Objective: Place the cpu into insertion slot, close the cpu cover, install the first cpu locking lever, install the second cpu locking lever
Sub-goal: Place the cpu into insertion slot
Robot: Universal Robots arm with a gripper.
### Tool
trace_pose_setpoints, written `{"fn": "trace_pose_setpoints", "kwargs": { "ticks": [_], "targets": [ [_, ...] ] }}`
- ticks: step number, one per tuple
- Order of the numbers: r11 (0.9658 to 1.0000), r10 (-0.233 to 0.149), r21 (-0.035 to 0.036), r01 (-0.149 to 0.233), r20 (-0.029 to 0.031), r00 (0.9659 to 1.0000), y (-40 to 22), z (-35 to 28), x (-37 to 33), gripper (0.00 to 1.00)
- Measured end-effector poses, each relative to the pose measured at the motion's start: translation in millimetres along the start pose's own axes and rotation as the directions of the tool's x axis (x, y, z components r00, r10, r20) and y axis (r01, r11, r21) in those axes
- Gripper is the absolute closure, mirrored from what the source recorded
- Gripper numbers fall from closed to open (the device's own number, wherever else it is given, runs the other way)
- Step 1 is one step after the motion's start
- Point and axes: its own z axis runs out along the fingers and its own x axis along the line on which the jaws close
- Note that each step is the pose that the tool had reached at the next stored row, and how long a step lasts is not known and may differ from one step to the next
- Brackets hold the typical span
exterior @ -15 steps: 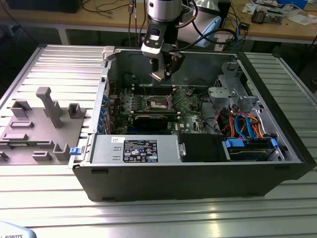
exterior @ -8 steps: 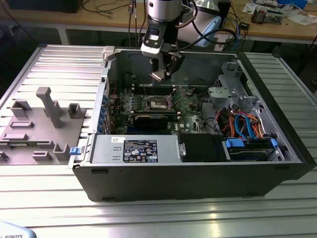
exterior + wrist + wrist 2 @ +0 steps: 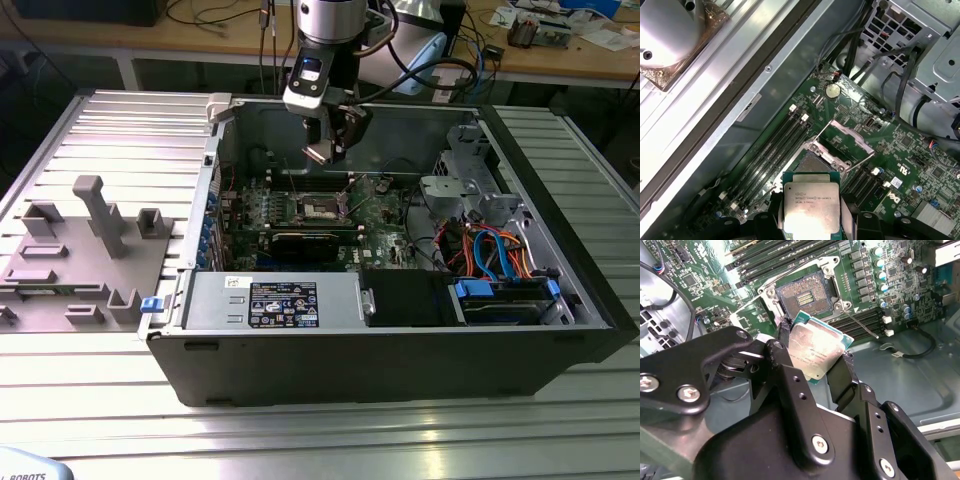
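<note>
Clamped firmly on the cpu (image 3: 812, 352) with the gripper (image 3: 333, 138), pinching two opposite edges, dull metal top turned toward both wrist views. Hanging in mid-air inside the computer case (image 3: 400, 350), above the green motherboard (image 3: 385, 215) and short of the insertion slot (image 3: 802, 296), not touching it. Looking down into a bare, dark centre there, with the cpu cover (image 3: 854, 135) swung up alongside. Seems light, thin and stiff, probably delicate underneath and slick on top; best taken by the rims only, kept level, never squeezed hard.
</note>
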Motion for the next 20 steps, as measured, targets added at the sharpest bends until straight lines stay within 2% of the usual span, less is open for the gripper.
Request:
{"fn": "trace_pose_setpoints", "kwargs": {
  "ticks": [20],
  "targets": [
    [0.9991, 0.042, -0.0009, -0.042, 0.0034, 0.9991, 0.0, 0.0, 0.0, 0.46]
  ]
}}
